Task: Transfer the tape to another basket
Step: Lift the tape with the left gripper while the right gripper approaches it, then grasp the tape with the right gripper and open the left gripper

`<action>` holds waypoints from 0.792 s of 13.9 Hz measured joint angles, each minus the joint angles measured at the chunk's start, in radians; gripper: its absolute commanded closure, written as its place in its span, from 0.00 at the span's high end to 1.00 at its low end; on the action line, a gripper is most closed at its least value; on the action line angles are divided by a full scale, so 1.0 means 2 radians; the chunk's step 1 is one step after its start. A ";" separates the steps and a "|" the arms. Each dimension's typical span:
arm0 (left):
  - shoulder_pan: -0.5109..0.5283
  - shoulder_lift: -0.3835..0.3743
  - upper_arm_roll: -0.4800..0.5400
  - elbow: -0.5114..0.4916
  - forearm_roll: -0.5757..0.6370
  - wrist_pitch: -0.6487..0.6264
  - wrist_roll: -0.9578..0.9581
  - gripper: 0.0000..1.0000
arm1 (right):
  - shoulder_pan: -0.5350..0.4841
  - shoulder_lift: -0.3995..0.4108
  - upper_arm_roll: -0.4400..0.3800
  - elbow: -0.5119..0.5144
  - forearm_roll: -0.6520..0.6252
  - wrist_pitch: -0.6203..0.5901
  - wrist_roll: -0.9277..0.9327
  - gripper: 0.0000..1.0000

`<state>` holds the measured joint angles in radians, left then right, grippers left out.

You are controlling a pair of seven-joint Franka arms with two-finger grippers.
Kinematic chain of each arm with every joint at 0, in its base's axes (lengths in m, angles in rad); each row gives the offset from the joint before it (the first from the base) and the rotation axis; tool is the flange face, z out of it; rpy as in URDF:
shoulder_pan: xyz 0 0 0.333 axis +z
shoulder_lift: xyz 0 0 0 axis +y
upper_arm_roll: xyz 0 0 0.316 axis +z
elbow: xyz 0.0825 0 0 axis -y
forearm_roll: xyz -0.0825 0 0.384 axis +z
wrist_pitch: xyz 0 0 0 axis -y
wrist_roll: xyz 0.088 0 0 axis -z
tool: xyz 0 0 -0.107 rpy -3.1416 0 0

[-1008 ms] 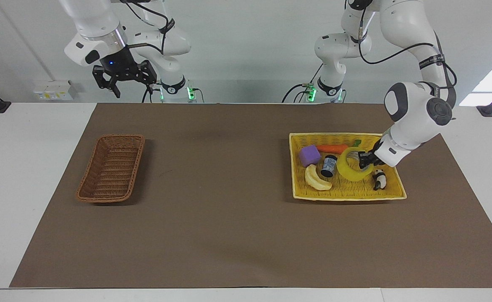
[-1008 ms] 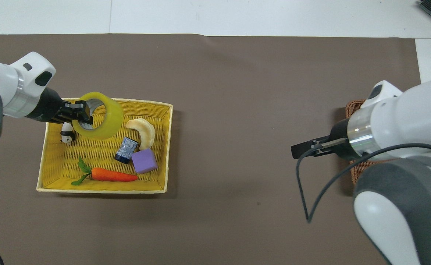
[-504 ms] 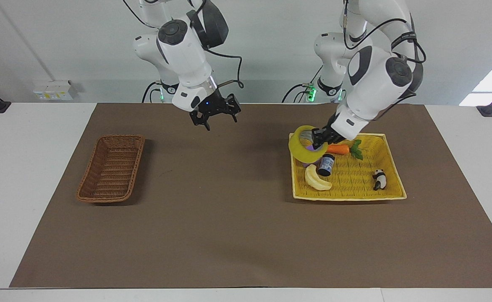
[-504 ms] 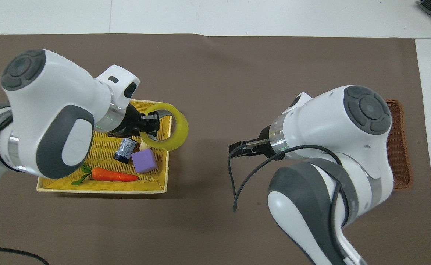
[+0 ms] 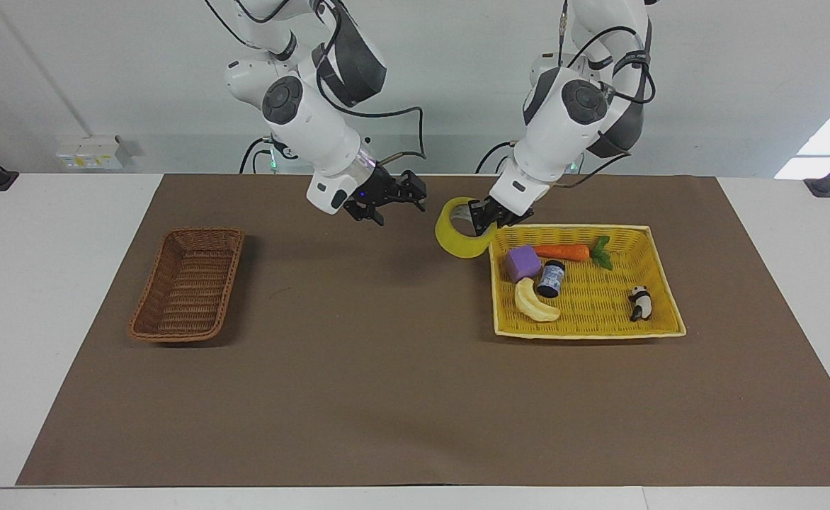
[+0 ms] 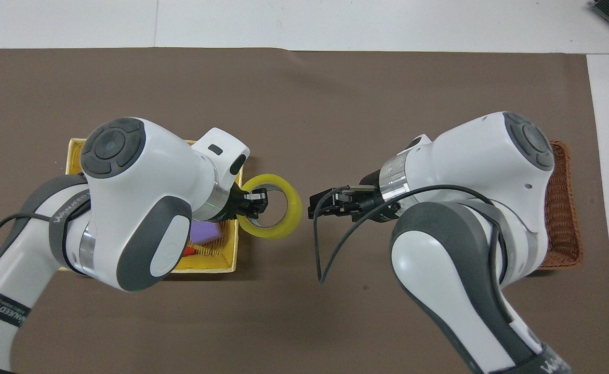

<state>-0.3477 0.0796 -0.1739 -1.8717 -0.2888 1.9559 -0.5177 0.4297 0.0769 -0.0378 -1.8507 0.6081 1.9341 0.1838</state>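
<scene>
In the facing view, reading from nine o'clock across, the narrow dark-brown woven wicker basket point(image 5: 188, 283) sits empty with bare brown mat between it and the arms. The right gripper point(image 5: 385, 202), fingers spread apart, hangs over the mat at eleven o'clock of centre. Just beside it, the left gripper point(image 5: 484, 216) is clamped on the rim of the wide roll of translucent yellow packing tape point(image 5: 457, 231), held in the air just outside the rectangular bright-yellow woven tray point(image 5: 659, 273). The thin rim pinch may let the roll swing or slip during a handover. Room for moving is ample.
</scene>
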 measured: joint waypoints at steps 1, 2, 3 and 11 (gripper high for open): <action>-0.005 0.000 0.000 -0.004 -0.003 0.009 -0.006 0.00 | 0.000 0.000 0.000 -0.001 0.010 0.000 0.000 1.00; -0.009 0.000 0.000 -0.006 -0.009 0.019 -0.017 0.00 | 0.000 0.000 0.000 -0.002 0.016 0.003 0.000 1.00; -0.015 0.000 0.000 -0.006 -0.018 0.028 -0.026 0.00 | 0.000 0.000 0.001 -0.005 0.019 0.008 0.000 1.00; -0.032 0.002 0.001 -0.007 -0.093 0.056 -0.045 0.00 | 0.006 0.000 0.001 -0.032 0.027 0.036 -0.044 0.14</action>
<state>-0.4119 0.0830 -0.1727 -1.8848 -0.4755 2.0685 -0.6074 0.4411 0.0762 -0.0356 -1.9143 0.6615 2.0063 0.0952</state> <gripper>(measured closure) 0.784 0.198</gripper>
